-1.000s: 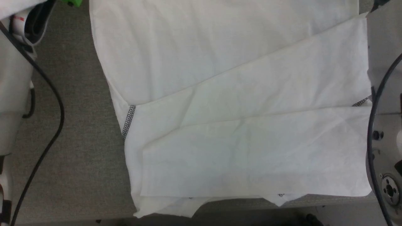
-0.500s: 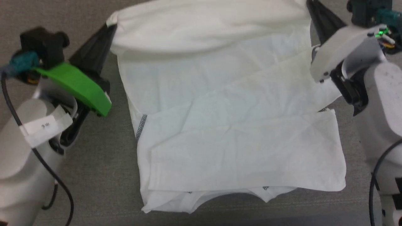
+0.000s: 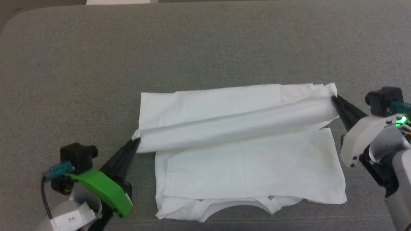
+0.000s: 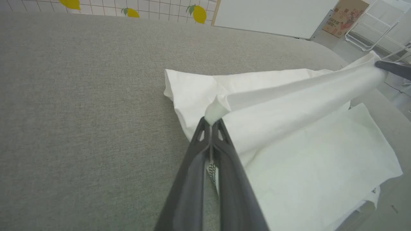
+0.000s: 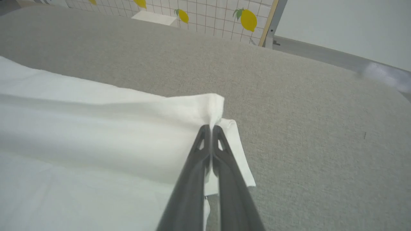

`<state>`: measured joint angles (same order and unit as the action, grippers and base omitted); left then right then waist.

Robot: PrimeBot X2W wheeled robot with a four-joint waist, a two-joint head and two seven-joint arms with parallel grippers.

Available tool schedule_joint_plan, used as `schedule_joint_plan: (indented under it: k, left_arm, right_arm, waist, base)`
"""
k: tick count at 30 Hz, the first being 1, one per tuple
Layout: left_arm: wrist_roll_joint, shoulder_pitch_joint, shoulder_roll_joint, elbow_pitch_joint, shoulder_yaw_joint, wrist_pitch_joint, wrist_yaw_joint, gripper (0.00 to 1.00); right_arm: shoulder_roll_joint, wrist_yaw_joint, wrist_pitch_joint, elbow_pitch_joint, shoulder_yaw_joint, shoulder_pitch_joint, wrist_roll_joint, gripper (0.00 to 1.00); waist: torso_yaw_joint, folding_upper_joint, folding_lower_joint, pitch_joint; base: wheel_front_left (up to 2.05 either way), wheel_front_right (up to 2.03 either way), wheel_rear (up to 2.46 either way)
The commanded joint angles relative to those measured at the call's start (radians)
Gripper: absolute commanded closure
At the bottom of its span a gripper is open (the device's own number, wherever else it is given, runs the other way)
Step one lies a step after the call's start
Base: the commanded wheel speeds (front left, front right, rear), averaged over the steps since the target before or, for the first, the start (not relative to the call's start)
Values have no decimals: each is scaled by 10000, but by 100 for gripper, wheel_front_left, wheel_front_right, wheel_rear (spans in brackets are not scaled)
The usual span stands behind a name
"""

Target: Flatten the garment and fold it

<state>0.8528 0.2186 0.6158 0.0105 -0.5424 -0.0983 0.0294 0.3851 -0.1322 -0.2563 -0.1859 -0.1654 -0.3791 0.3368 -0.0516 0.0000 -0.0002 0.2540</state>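
The garment (image 3: 250, 160) lies in the lower middle of the head view, folded into a rough rectangle on a grey cloth-covered surface (image 3: 205, 48). Its neckline (image 3: 237, 208) curves along the bottom edge, with small patches of dark zigzag stitching (image 3: 271, 198) beside it. One layer of the shirt is lifted off the rest and pulled into a long, taut ridge that runs from centre left up to the right of the frame. A flat strip of fabric lies beyond the ridge, toward the top.

The left gripper (image 3: 135, 142) meets the ridge at its left end, coming up from the lower left. Its two dark fingers are pressed together on a corner of the cloth. In the left wrist view a small tuft of white fabric sticks out above the joined tips in mid-frame, and the ridge stretches away to the upper right.

The right gripper (image 3: 334, 99) meets the ridge's other end at the right edge of the head view. Its fingers are likewise pinched tight on the fabric. In the right wrist view the cloth bunches just above the tips, at centre.

A green cover (image 3: 102, 192) sits on the left wrist. A tiled wall with lemon prints (image 5: 249, 19) shows at the top of both wrist views.
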Motion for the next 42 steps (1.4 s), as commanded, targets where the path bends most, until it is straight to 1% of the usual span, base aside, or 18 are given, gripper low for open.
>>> schedule_joint_plan:
  k: [1,3,6,12,17,25,26,27,28,31,35,38,40,42]
  left_arm:
    - [104,-302,-77,-7,-99,-48,-30,100]
    - [150,-633,-160,-96,-307,-41,14,100]
    - [186,-1022,-278,-349,-653,12,141,100]
    - [170,-1409,-501,-1018,-1294,193,414,100]
    - [59,-1383,-718,-1602,-1698,262,584,100]
    - [-123,-1163,-1043,-2452,-2055,308,655,100]
    - [-102,-1137,-1102,-2582,-2078,349,644,82]
    - [-106,-1112,-1143,-2668,-2084,346,623,38]
    - [-69,-1111,-1212,-2772,-2055,305,575,0]
    - [8,-1168,-1375,-2932,-1930,28,446,0]
    - [-2,-1205,-1537,-2822,-1526,-759,103,0]
    - [-159,-1180,-1613,-2506,-890,-1377,-374,0]
    - [-377,-1179,-1675,-2197,-390,-1556,-659,0]
    - [-579,-1206,-1785,-1899,117,-1614,-830,0]
  right_arm:
    - [49,15,-109,201,89,362,112,100]
    - [126,15,-298,416,136,847,88,100]
    - [65,15,-645,713,233,1572,65,100]
    - [32,15,-1276,1061,312,2720,-218,100]
    - [14,15,-1612,969,357,3287,-536,100]
    - [-296,15,-2240,487,338,3829,-798,100]
    - [-348,15,-2270,407,359,3848,-801,84]
    - [-394,15,-2271,368,381,3864,-792,58]
    - [-464,15,-2290,324,429,3897,-754,0]
    - [-637,15,-2319,301,652,4009,-686,0]
    - [-890,15,-2100,584,1108,4188,-670,0]
    - [-1257,15,-1814,1129,1617,4387,-641,0]
    - [-1517,15,-1590,1515,1923,4479,-618,0]
    - [-1751,15,-1396,1849,2193,4541,-668,0]
  waist:
    - [206,0,2,-360]
    - [222,0,2,-463]
    - [244,0,2,-586]
    - [304,0,2,-718]
    - [320,0,2,-752]
    - [296,0,2,-717]
    - [292,0,2,-727]
    - [289,0,2,-744]
    - [284,0,2,-783]
    - [273,0,2,-938]
    - [302,0,2,-1152]
    - [356,0,2,-1304]
    - [396,0,2,-1361]
    - [444,0,2,-1405]
  base:
    - [0,0,0]
    - [0,0,0]
    - [0,0,0]
    - [0,0,0]
    - [0,0,0]
    - [0,0,0]
    - [0,0,0]
    - [0,0,0]
    - [0,0,0]
    - [0,0,0]
    - [0,0,0]
    - [0,0,0]
    - [0,0,0]
    - [0,0,0]
